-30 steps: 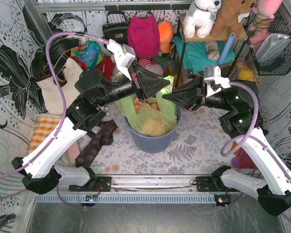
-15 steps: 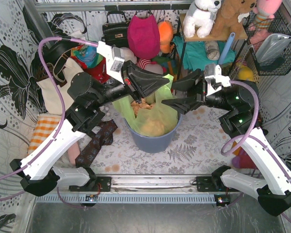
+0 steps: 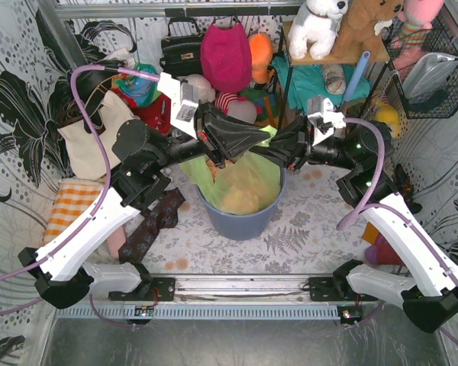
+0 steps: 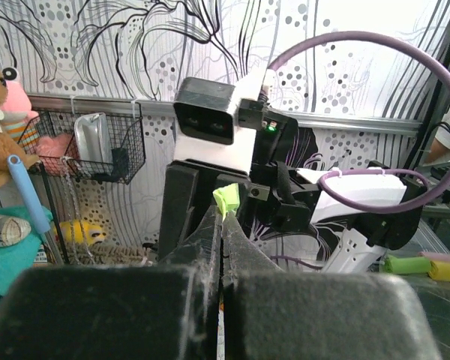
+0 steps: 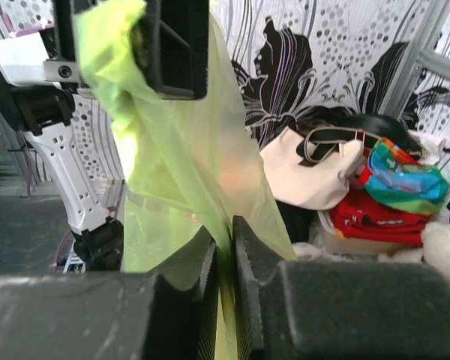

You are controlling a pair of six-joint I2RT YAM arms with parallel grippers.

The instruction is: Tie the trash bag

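Observation:
The lime-green trash bag (image 3: 244,179) sits in a blue-grey bin (image 3: 240,217) at the table's middle, with tan crumpled paper showing through. My left gripper (image 3: 266,139) is shut on a corner of the bag; a small green tip (image 4: 226,199) pokes out between its fingertips in the left wrist view. My right gripper (image 3: 264,149) is shut on another flap of the bag (image 5: 187,150), which hangs up from its jaws in the right wrist view. Both grippers meet tip to tip just above the bin's far rim.
A brown cloth (image 3: 149,225) and an orange striped cloth (image 3: 69,202) lie left of the bin. Bags, a magenta fabric bag (image 3: 227,57) and toys crowd the back. A shelf (image 3: 328,57) with plush toys and a wire basket (image 3: 431,76) stand at the back right.
The right gripper has stayed shut on the bag's flap. The left gripper has turned with its bag corner, so the two tips now meet.

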